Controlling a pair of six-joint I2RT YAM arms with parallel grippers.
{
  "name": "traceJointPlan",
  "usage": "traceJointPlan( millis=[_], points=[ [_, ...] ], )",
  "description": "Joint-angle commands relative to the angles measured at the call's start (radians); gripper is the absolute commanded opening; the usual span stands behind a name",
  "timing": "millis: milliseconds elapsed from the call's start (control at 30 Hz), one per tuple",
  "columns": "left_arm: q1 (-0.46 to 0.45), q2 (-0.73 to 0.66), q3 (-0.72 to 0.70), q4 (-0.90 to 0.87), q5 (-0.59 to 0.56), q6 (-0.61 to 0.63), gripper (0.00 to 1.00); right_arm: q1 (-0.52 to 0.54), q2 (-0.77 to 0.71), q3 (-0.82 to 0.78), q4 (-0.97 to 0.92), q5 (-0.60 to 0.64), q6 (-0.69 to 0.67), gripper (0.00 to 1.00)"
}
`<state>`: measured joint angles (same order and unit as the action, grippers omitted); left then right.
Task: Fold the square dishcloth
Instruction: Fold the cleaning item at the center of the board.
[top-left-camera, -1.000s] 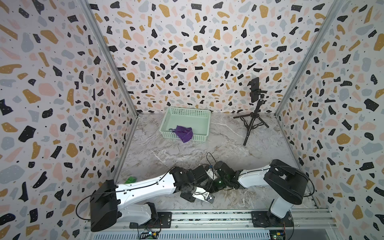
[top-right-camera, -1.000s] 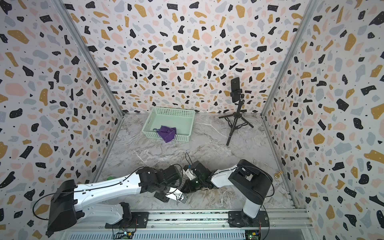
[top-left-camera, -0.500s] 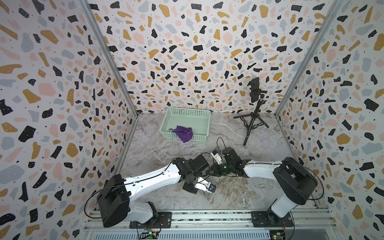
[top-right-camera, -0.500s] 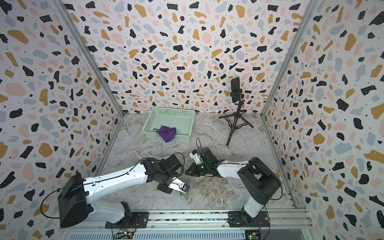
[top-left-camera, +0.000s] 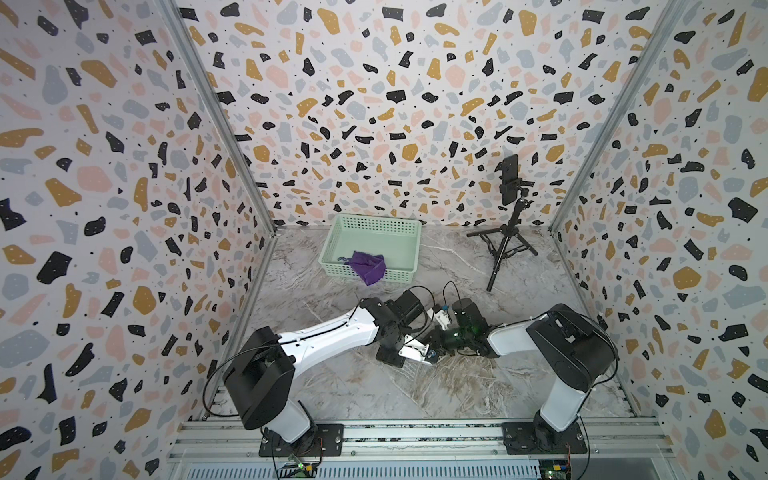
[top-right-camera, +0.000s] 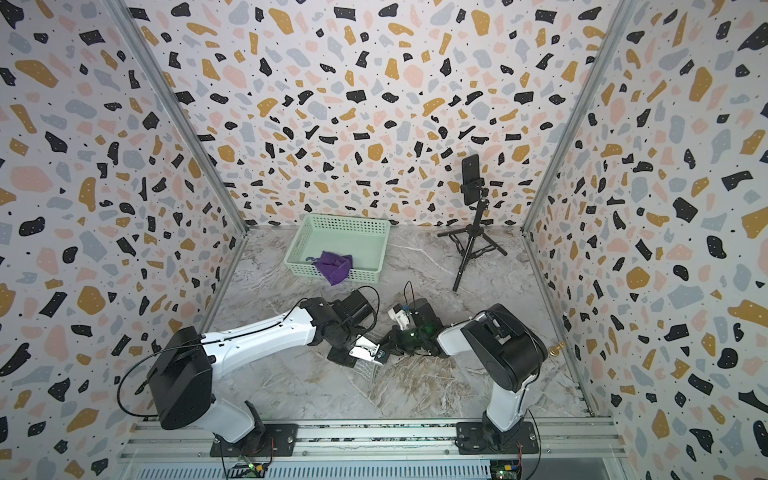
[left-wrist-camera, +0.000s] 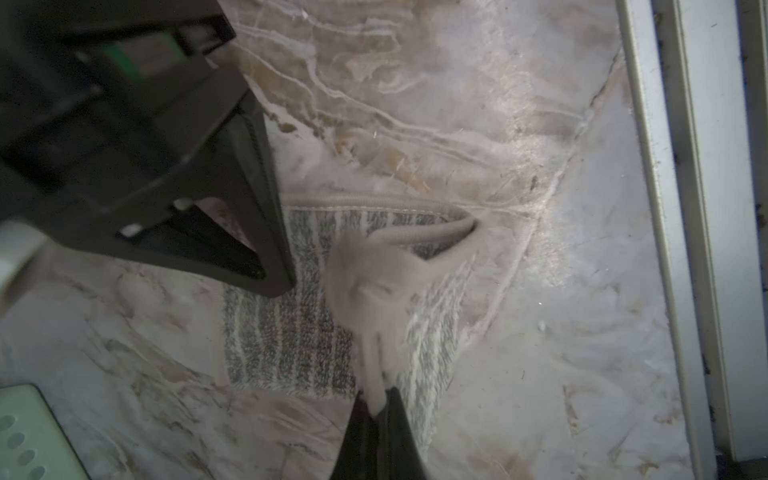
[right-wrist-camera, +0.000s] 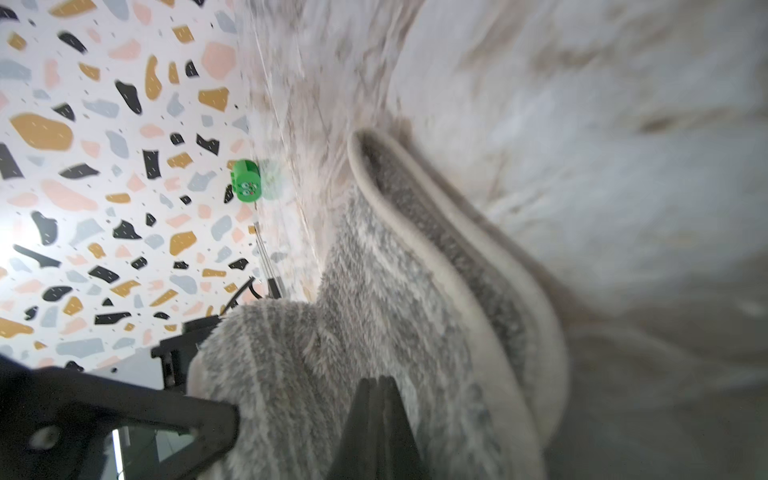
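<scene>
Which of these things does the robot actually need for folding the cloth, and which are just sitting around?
Part of the job:
dishcloth
left gripper, pinching its corner
right gripper, also shut on it

Just lying about:
green basket
purple cloth hanging over its rim
phone tripod
small green object by the wall

left gripper (top-right-camera: 376, 357), right gripper (top-right-camera: 385, 351): close together | purple cloth (top-right-camera: 334, 266): over basket (top-right-camera: 345, 222) rim
</scene>
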<state>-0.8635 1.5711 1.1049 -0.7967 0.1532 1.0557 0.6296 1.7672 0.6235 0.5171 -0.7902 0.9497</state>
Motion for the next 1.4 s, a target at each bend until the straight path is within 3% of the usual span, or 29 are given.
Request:
traceJointPlan(
  millis=[0, 233, 333, 467, 567, 667, 733, 800, 967, 1133, 1233, 1367],
  points=[
    [0.006, 0.03, 0.037, 0.011, 0.03, 0.032, 0.0, -0.017, -0.05, 0.02, -0.067, 0.049, -0.041, 0.0],
    [0.015, 0.104, 0.07, 0.041, 0.018, 0.05, 0.0, -0.02, -0.008, 0.025, -0.193, 0.153, -0.145, 0.0],
    [0.02, 0.128, 0.081, 0.08, 0.005, 0.047, 0.0, -0.021, 0.0, 0.022, -0.164, 0.124, -0.136, 0.0],
    [0.027, 0.164, 0.049, 0.242, -0.099, 0.04, 0.02, -0.033, -0.071, -0.021, -0.053, 0.09, -0.084, 0.0],
    [0.034, 0.163, 0.013, 0.357, -0.125, 0.032, 0.15, -0.042, -0.085, -0.033, -0.059, 0.097, -0.086, 0.0],
    [0.038, 0.141, -0.004, 0.413, -0.123, 0.01, 0.39, -0.062, -0.086, -0.054, -0.04, 0.109, -0.073, 0.0],
    [0.044, 0.125, -0.007, 0.39, -0.114, 0.01, 0.65, -0.078, -0.108, -0.071, -0.031, 0.133, -0.068, 0.0],
    [0.051, 0.108, -0.009, 0.364, -0.112, 0.01, 0.74, -0.088, -0.163, -0.082, -0.07, 0.175, -0.086, 0.0],
    [0.088, 0.033, -0.016, 0.298, -0.056, -0.001, 0.76, -0.091, -0.391, -0.084, -0.33, 0.398, -0.203, 0.0],
    [0.111, 0.047, 0.0, 0.298, -0.033, -0.055, 0.51, -0.092, -0.65, -0.102, -0.524, 0.584, -0.237, 0.0],
    [0.124, 0.104, 0.033, 0.293, -0.026, -0.094, 0.43, -0.093, -0.722, -0.161, -0.432, 0.497, -0.19, 0.0],
    [0.139, 0.151, 0.066, 0.242, 0.044, -0.107, 0.49, -0.077, -0.674, -0.232, -0.205, 0.3, -0.092, 0.0]
  ],
)
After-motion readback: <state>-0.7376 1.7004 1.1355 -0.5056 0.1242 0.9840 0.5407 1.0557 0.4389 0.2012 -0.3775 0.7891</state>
